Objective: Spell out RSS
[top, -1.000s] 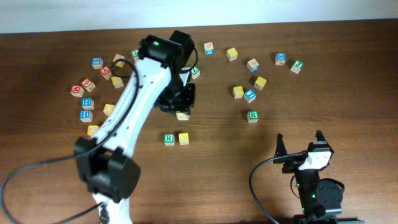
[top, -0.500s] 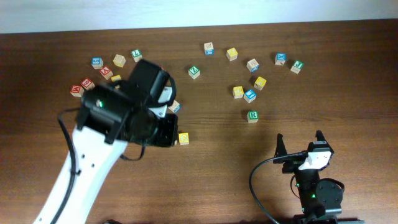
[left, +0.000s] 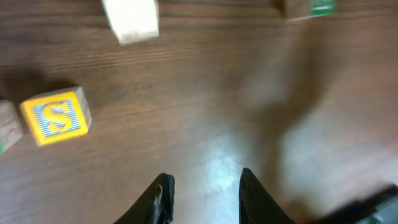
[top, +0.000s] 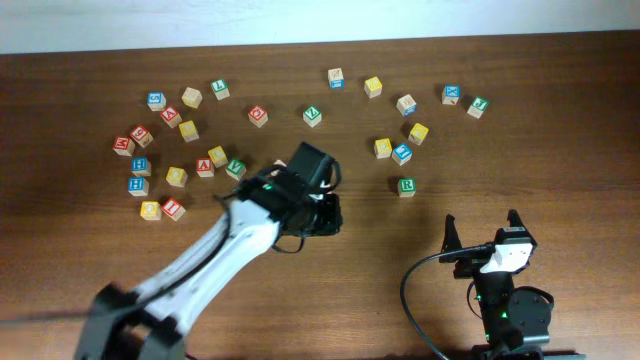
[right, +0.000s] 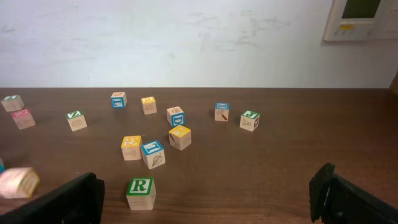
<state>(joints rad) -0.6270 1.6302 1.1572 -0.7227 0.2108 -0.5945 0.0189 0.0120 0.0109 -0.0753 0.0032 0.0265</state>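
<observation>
Between the fingers [left: 163,198] of the left gripper [left: 205,182] lies only bare table [left: 261,87]. The two dark fingers stand moderately apart, holding nothing and touching nothing. Ahead of this gripper and off to its left sits the yellow S cube [left: 56,116], flat on the wood, its S face turned up and well clear of the fingertips. Just beside it, further left, a half-seen cube [left: 6,127] is cut off by the frame edge. It shows a trace of green, but its letter cannot be read, and whether the two cubes touch cannot be told. Further ahead of the gripper lies a pale cube [left: 132,22], blurred, with no letter legible on it. From overhead, the left arm [top: 230,250] stretches across the middle of the table and covers the spot beneath its own wrist.

Ahead of the right gripper [right: 209,175], a little left of its centre line, stands the green R cube [right: 140,193], upright and alone, touched by neither finger. This gripper's fingers [right: 62,202] are spread wide and grip nothing. Beyond the R cube, a yellow cube [right: 131,148] and a blue cube [right: 153,154] sit close together. More lettered cubes are scattered farther out toward the wall [right: 186,43].
</observation>
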